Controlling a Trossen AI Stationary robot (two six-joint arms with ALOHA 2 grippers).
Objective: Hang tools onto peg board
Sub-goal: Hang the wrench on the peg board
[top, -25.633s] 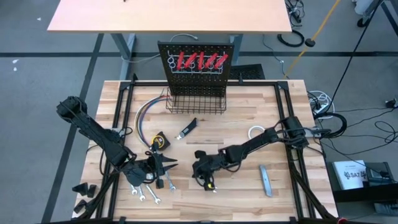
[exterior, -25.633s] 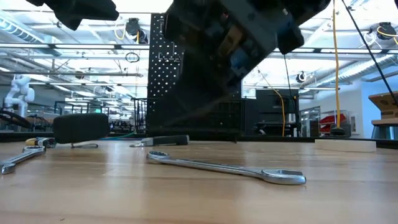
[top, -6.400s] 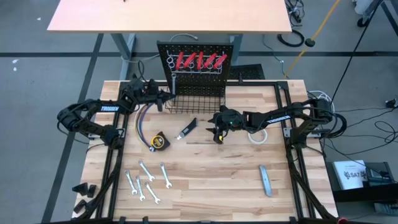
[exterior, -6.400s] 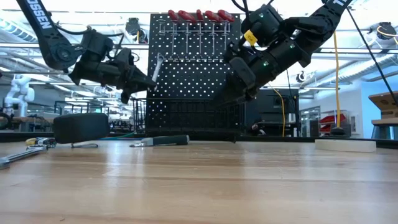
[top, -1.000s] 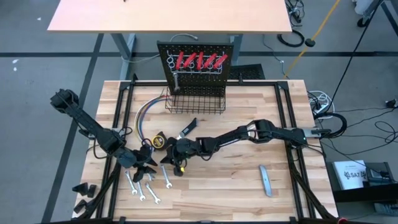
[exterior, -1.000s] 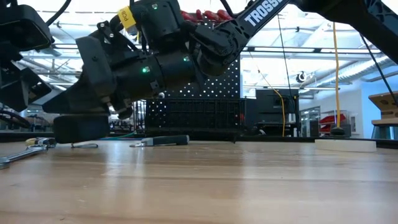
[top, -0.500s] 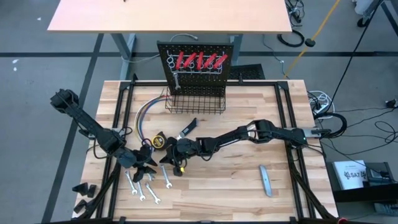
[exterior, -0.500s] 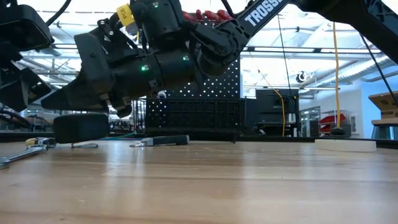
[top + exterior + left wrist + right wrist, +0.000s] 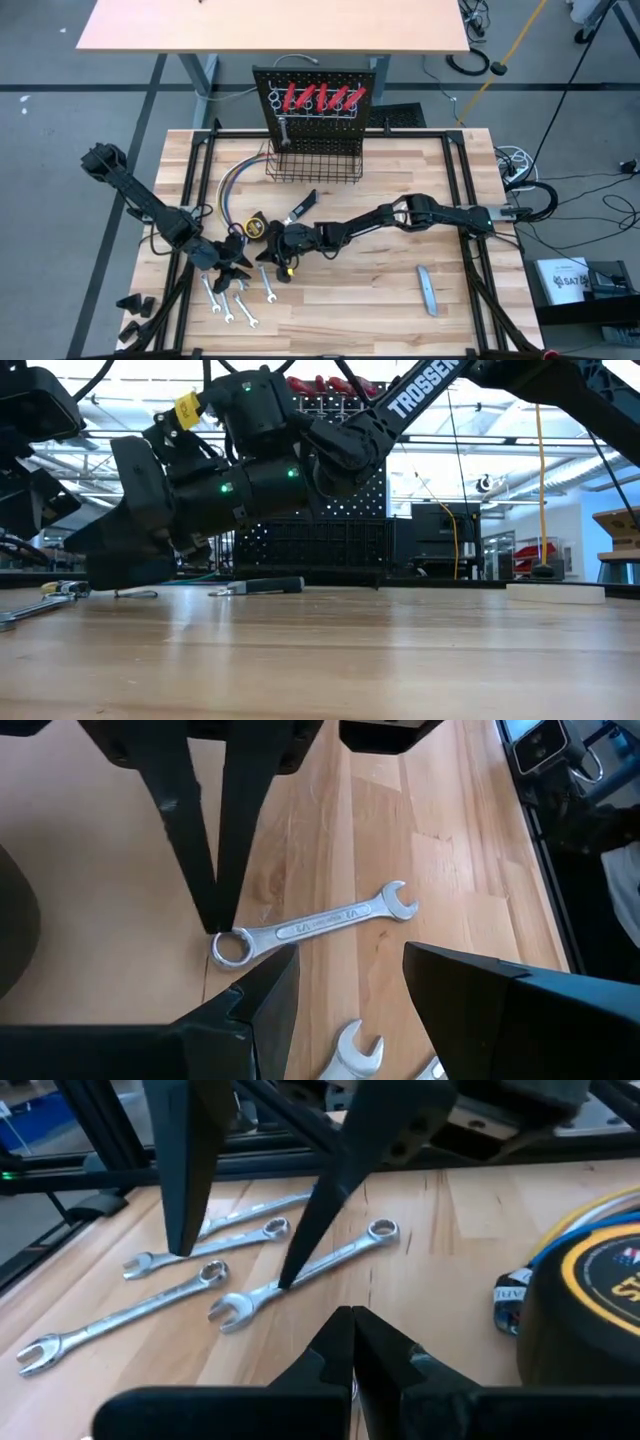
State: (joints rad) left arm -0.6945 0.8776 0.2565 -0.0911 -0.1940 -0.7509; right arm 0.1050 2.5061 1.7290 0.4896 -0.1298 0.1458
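Observation:
Several silver wrenches [image 9: 240, 300] lie flat near the table's front left. One wrench [image 9: 310, 925] lies just ahead of both grippers. My left gripper [image 9: 345, 970] hovers part open short of it, low over the table [image 9: 350, 300]. My right gripper [image 9: 352, 1320] is shut with nothing in it; its tips hang a little above the table near that wrench's ring end [image 9: 230, 948]. The yellow tape measure [image 9: 258, 228] sits beside the right gripper. The peg board [image 9: 320, 75] stands at the far edge with red-handled tools [image 9: 320, 97] and one wrench [image 9: 283, 128] hanging on it.
A black wire basket [image 9: 315, 160] stands at the board's foot. A bundle of coloured wires [image 9: 232, 190] lies left of it. A black-handled knife [image 9: 303, 207] lies mid-table, and a grey bar [image 9: 427, 290] at the front right. Black rails [image 9: 190, 210] line the table's sides.

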